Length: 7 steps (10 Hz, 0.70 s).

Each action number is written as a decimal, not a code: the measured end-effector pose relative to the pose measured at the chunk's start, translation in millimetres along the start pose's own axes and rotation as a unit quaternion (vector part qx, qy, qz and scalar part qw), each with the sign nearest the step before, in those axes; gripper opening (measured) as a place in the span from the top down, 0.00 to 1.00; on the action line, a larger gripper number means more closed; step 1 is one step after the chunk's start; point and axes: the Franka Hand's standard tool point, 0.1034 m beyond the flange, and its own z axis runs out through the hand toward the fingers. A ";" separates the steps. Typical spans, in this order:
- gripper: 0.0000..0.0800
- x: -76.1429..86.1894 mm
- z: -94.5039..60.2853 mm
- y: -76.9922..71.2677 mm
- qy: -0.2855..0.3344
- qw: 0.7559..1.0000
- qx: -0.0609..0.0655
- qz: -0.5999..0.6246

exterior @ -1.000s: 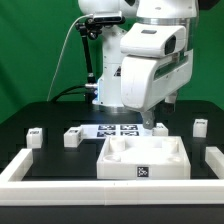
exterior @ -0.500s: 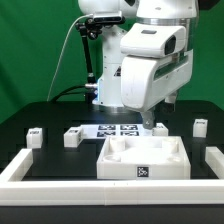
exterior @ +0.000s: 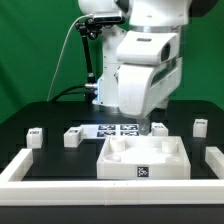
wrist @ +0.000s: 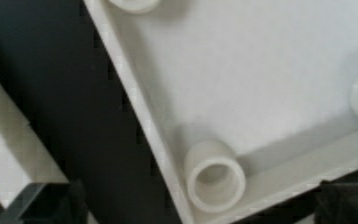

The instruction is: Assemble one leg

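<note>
Tray point(exterior: 118, 166) sits near centre on black table point(exterior: 55, 150), tag on its near wall. Marker board point(exterior: 116, 129) lies flat just beyond. White rail point(exterior: 16, 166) borders table. Green backdrop point(exterior: 30, 50) behind.

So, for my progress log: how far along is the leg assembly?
Done: nothing visible; the tray shows empty sockets. In hand: the end effector hangs at the tray's far rim beside a loose leg, grip open and empty. Left: probably grasp a leg and fit it.

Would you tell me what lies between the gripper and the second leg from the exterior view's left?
Between the leg and the gripper lies the marker board, shown in the exterior view.
</note>
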 end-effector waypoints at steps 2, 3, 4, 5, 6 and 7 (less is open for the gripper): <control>0.19 -13.5 10.9 -0.4 0.013 0.998 -0.026 -0.052; 0.19 -19.6 12.7 0.4 0.021 0.996 -0.043 -0.070; 0.19 -24.9 13.8 -0.3 0.021 0.997 -0.042 -0.064; 0.19 -23.8 13.9 -0.6 0.021 0.997 -0.041 -0.065; 0.19 -23.9 14.0 -0.6 0.021 0.997 -0.041 -0.065; 0.19 -24.3 14.2 -0.6 0.021 0.997 -0.041 -0.064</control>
